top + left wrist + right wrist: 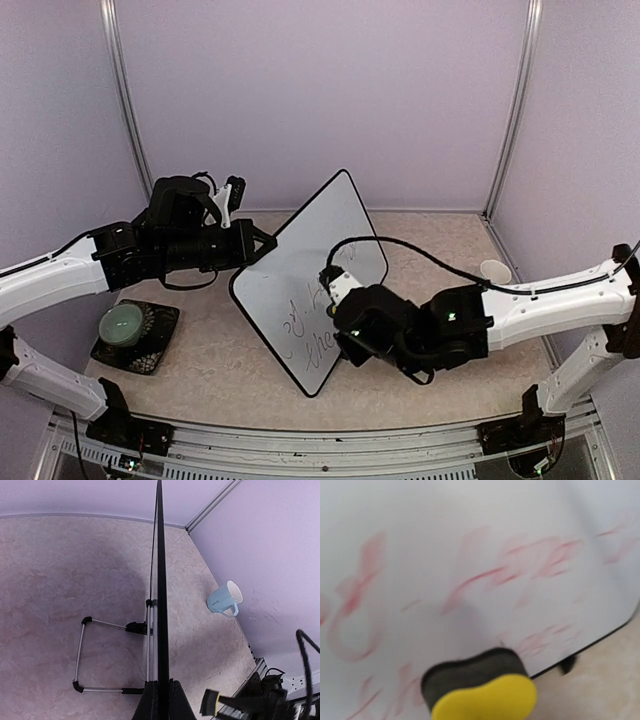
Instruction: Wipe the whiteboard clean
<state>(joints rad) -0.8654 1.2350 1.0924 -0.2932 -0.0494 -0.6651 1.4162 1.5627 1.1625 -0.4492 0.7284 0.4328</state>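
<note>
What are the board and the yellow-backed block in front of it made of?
The whiteboard: smooth white face, probably a coated sheet, since the marker smears on it; thin black rim, likely plastic. The eraser: yellow back on a dark fuzzy pad, apparently foam and felt.

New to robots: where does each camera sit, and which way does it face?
Top external: overhead, behind the robot, looking down at the whiteboard; left arm and right arm show.
Left wrist: looks along the whiteboard's edge toward a mug; left gripper clamps that edge.
Right wrist: faces the whiteboard's smeared writing over a yellow eraser; robot parts unseen.
Shared: the whiteboard, everywhere.
</note>
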